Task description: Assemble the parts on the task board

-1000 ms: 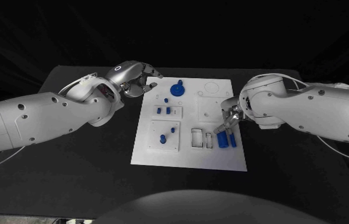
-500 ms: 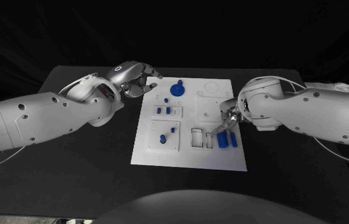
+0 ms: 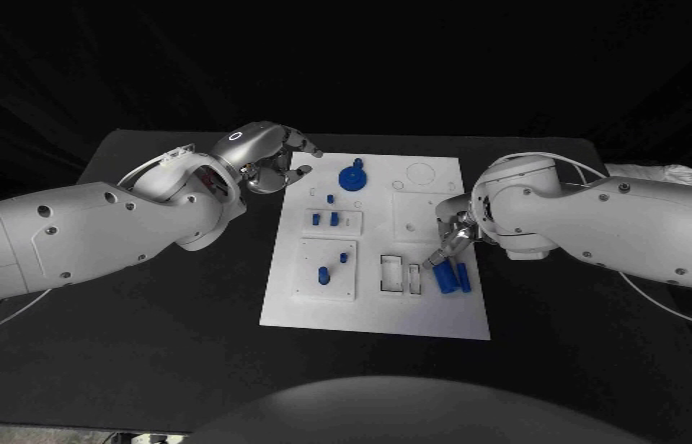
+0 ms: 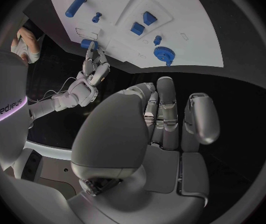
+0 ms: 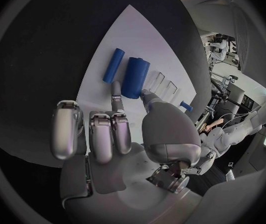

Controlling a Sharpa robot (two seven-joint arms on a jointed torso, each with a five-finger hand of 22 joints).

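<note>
white task board [image 3: 378, 309], blue parts [image 3: 451, 277], black table [image 3: 159, 334]

Black table [image 3: 159, 354] across lower two thirds of frame, far edge approx. a third of the way down, corners cut off at upper left & upper right. Matte, no marks visible. Same black top in left wrist view [image 4: 248, 99] & right wrist view [image 5: 52, 40]. Dark backdrop [image 3: 346, 44] over whole upper third. Small pale item [image 3: 661, 171] at right edge, beyond table corner; type unclear.
</note>
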